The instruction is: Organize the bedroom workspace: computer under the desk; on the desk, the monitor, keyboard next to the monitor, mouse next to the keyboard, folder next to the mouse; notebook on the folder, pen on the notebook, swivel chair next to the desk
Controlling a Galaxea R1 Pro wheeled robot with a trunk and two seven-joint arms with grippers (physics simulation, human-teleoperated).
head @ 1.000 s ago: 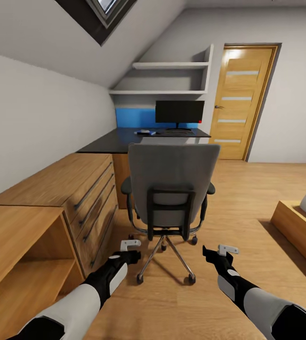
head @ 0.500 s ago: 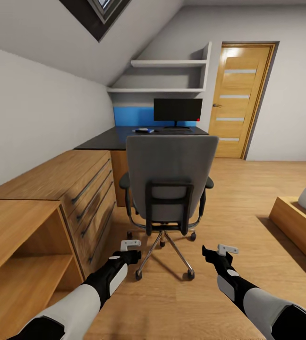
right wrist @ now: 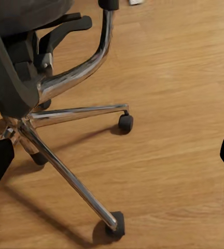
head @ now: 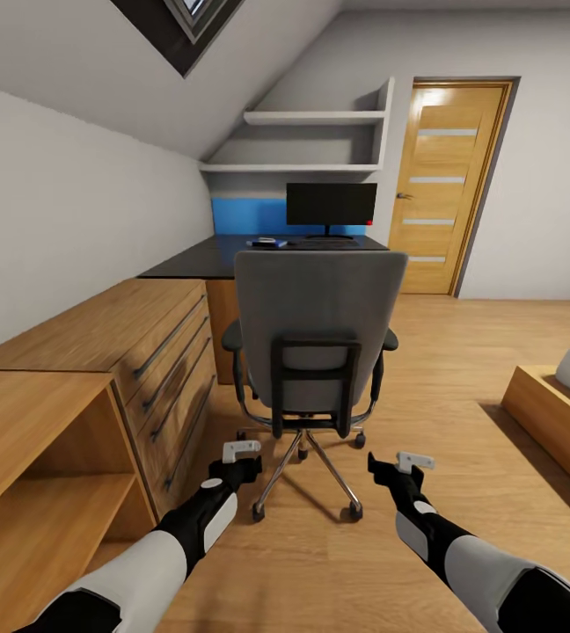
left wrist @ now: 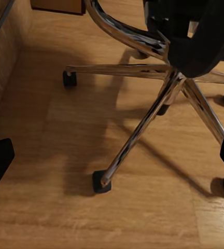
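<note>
- The swivel chair (head: pixel 313 338) stands in the middle of the floor with its grey back toward the robot, near the desk (head: pixel 223 259) but not drawn up against it; the last placement looks not yet done.
- The monitor (head: pixel 331 205) is already upright on the far end of the desk, under the wall shelves, so that part reads as finished.
- Just left of the monitor's stand a small blue-and-dark shape (head: pixel 267 243) lies on the desk; it could be the folder with something on it, but it is too small at this range to tell.
- The strip of desk in front of the monitor is partly hidden by the chair back, so keyboard, mouse, notebook and pen cannot be judged from here, nor can the chair's seat.
- The space under the desk is hidden too, so the computer's place is unknown.
- The left gripper (head: pixel 242 453) hangs low over the wood floor, just left of the chair's chrome star base (left wrist: pixel 143 122); its wrist view shows the fingertips far apart at the frame edges, wide and holding nothing.
- The right gripper (head: pixel 413 462) hangs level with it to the right of the base, fingers likewise spread wide and empty.
- To the left runs a light-wood cabinet (head: pixel 100 352) with drawers; a bed corner (head: pixel 553 413) lies at the right and a door (head: pixel 448 180) stands at the far right.
</note>
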